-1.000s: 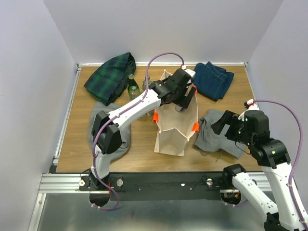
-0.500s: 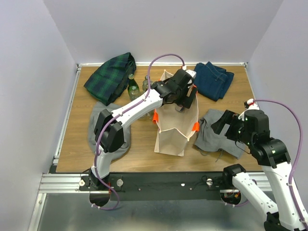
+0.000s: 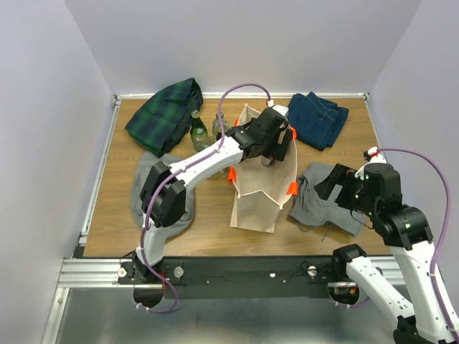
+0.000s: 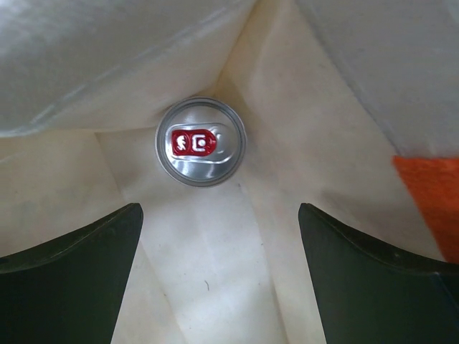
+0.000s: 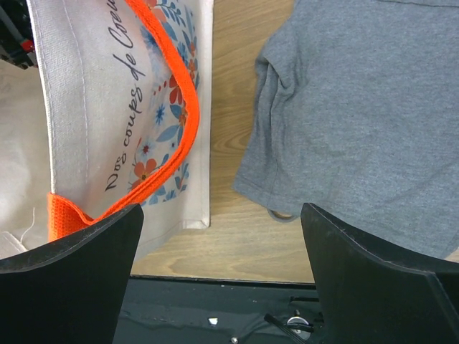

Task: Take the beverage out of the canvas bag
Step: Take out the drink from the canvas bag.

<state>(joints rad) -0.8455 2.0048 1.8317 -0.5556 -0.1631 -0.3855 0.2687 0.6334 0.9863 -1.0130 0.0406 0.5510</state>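
one canvas bag [image 3: 257,204], one can [image 4: 201,141], several bottles [image 3: 198,131], four cloths [image 3: 163,115]

Canvas bag [image 3: 254,204] beige, floral print, handles [image 5: 190,107] orange; can [image 4: 201,141] silver, tab [image 4: 193,141] red; plaid cloth [image 3: 163,115] green-navy; shirt [image 5: 358,122] grey

Can [image 4: 201,142] inside canvas bag [image 3: 255,204]

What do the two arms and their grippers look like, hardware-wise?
The left arm and right arm have white link shells with black joint housings. A lilac cable loops along each. The left gripper and right gripper carry broad, dark fingers with curved upper edges. No markings show on the fingers.
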